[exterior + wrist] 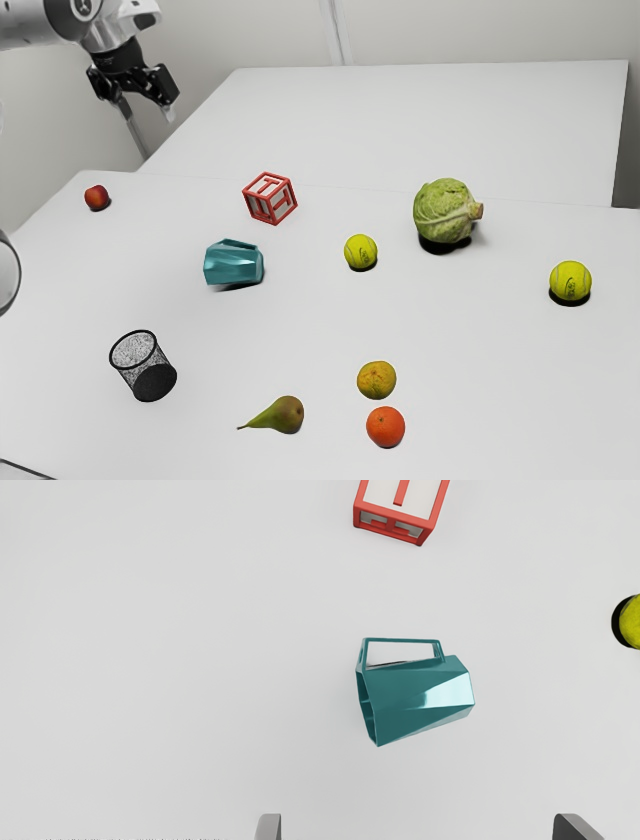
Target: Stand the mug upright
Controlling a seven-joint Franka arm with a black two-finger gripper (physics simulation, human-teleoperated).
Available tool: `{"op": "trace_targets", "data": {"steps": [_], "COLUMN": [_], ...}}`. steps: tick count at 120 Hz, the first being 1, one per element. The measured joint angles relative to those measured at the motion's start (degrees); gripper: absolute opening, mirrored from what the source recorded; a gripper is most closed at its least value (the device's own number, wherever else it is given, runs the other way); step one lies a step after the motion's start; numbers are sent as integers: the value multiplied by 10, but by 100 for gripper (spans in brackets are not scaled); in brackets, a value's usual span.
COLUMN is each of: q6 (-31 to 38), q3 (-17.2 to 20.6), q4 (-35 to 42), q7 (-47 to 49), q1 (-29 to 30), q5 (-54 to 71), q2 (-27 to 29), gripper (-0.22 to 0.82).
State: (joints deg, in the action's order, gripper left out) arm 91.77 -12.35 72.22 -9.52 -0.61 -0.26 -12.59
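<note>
exterior view, gripper: black, two-fingered, at the upper left, raised well apart from the mug; nothing between its fingertips (pixel 147 111).
exterior view, mug: teal, faceted, lying on its side on the white table (pixel 300 330), left of centre; its handle is on the side toward the letter block.
exterior view, letter block: red-framed, pale-faced (pixel 270 198), near the mug and beyond it.
exterior view, tennis balls: one (pixel 361 252) right of the mug; a second (pixel 571 281) near the right edge.
exterior view, cabbage: green (pixel 443 211), between the two balls and farther back.
exterior view, red fruit: small (pixel 97 197), at the far left.
exterior view, mesh holder: black, cylindrical (pixel 144 366), at the front left.
exterior view, pear: green-brown (pixel 284 414), in the foreground, stem toward the left.
exterior view, citrus fruits: a yellow-orange one (pixel 376 380), just beside an orange one (pixel 385 426).
wrist view, gripper: jaws wide, the fingertips well apart, holding nothing.
wrist view, mug: on its side, ahead of the fingertips and clear of both; mouth facing away from the nearer tennis ball, handle toward the letter block.
</note>
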Motion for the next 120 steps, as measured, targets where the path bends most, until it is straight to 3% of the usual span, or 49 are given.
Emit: {"op": "trace_targets", "data": {"steps": [20, 30, 44, 60, 80, 99, 120], "q6": [-34, -33, -5, 46, 84, 102, 109], "q3": [3, -19, -38, -43, -45, -47, -48], "q4": [16, 65, 159, 212, 224, 310, 329], "q7": [-4, -9, -44, -118, -218, -301, -374], "q1": [-17, -14, 54, 113, 134, 137, 135], "q5": [-48, -99, -207, -364, -503, -585, -640], "q2": [11, 12, 3, -70, -149, -135, -129], "gripper": [59, 59, 59, 59, 59, 59, 59]}}
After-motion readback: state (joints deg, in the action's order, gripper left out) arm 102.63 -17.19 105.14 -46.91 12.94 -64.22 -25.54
